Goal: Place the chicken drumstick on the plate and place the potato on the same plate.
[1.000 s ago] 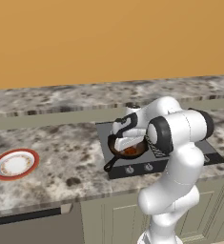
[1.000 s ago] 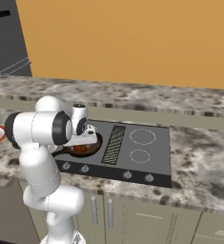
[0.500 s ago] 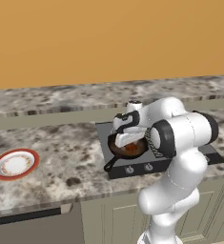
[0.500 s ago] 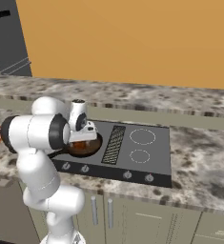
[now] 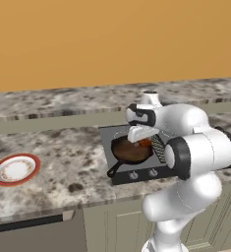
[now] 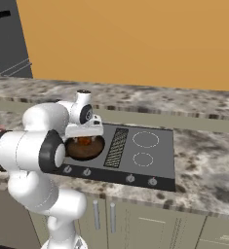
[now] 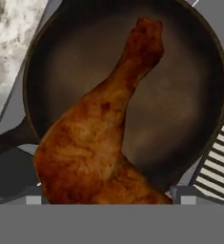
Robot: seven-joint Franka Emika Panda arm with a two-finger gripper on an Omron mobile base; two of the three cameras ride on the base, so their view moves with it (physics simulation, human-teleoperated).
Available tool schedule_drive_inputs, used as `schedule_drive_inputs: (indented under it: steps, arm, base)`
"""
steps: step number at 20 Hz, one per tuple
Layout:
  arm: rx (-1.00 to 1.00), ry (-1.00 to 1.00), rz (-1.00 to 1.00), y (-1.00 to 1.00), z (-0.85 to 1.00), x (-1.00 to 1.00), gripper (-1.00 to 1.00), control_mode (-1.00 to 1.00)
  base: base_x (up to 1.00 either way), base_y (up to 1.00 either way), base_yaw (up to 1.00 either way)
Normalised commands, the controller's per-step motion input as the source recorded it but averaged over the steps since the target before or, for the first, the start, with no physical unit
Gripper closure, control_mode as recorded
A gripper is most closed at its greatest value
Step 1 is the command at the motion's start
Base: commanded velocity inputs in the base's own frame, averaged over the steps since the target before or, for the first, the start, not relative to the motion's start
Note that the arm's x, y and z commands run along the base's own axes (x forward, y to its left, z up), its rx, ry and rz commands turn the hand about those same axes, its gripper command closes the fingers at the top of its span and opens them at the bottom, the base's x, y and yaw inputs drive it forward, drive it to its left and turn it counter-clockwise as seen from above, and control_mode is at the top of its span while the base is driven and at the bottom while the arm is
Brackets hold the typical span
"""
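So the gripper (image 5: pixel 142 141) is parked right over the frying pan (image 5: pixel 128 151) on the stovetop (image 6: pixel 143 154), pointing down into it. In the hand view the chicken drumstick (image 7: pixel 101 138) sits directly in front of the gripper (image 7: pixel 108 198), fat end nearest the fingertips (image 7: pixel 31 196) and the thin bone end pointing away across the pan (image 7: pixel 189 105). The two tips are set wide, one on each side of the meaty end, and the thick part of the drumstick sits in the gap between them. The meat is up off the pan, so the pads are pinching it, not just spread around it.

From the left base view you can see a bit of reddish-orange drumstick (image 5: pixel 143 143) peeking out just under the hand, lifted above the pan. Same thing from the right base view, drumstick (image 6: pixel 84 141) under the gripper (image 6: pixel 85 137), with the pan (image 6: pixel 86 150) below it.

The pan handle sticks out toward the front edge of the counter (image 5: pixel 72 162), down and to the gripper's left.

The plate (image 5: pixel 15 169) is well off to the gripper's left on the counter, far from the stove, nothing on it. Red rim, pale middle with a faint ring pattern.

Haven't spotted the potato in any of these shots, so can't say where it is.
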Motion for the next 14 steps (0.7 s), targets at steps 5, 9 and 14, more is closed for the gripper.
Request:
schedule_drive_inputs:
  steps: [5,9,14]
  arm:
    - [0.0,0.0,-0.14,-0.24,0.66,-0.56,1.0,-1.0]
    - [0.0,0.0,-0.23,-0.09,0.62,-0.55,1.0,-1.0]
    - [0.0,0.0,-0.22,-0.09,0.52,-0.44,1.0,-1.0]
  base:
    - [0.0,0.0,0.0]
    - [0.0,0.0,0.0]
    - [0.0,0.0,0.0]
